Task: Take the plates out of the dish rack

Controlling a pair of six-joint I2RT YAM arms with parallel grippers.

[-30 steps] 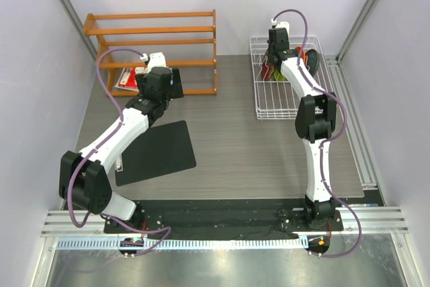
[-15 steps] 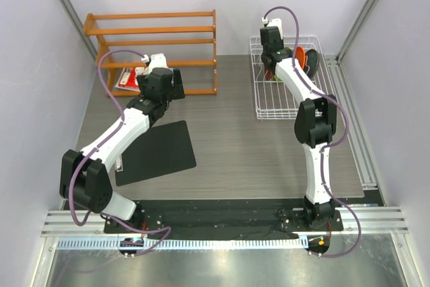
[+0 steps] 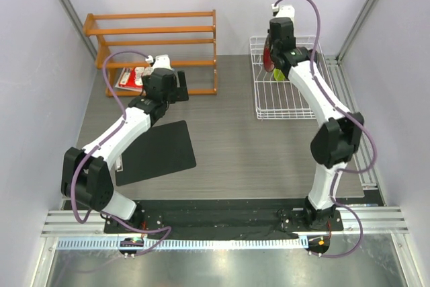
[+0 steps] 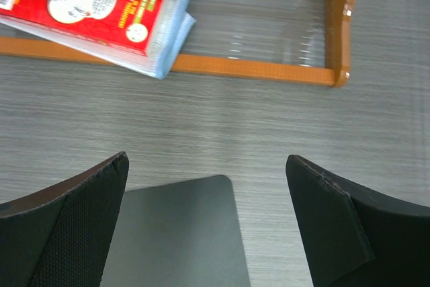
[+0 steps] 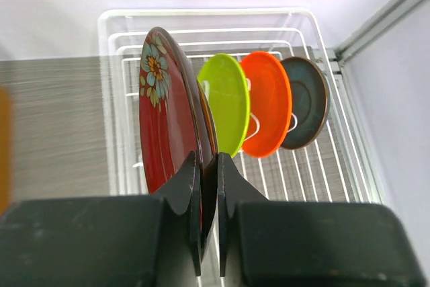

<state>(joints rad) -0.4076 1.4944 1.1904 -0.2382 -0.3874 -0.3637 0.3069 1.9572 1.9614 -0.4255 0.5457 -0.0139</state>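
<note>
Pincer grip, dish rack [image 3: 277, 105] at table [image 3: 228, 146] 1 o'clock.
Right gripper [image 5: 207, 163] pinched shut on rim of upright red flowered plate [image 5: 161, 119]; beyond, green plate [image 5: 228, 102], orange plate [image 5: 269, 102], teal plate [image 5: 307, 102] on edge in rack. Left gripper [image 4: 208, 206], 10 o'clock, wide open, empty, above black mat [image 4: 181, 233]; booklet [image 4: 87, 5], orange shelf [image 4: 269, 72] beyond.

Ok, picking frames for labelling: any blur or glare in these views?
Right wrist view: dark red plate sharp, orange smear at the left edge out of focus. Left wrist view: pale glare on the table under the orange shelf. Top view: even light, no blur.
</note>
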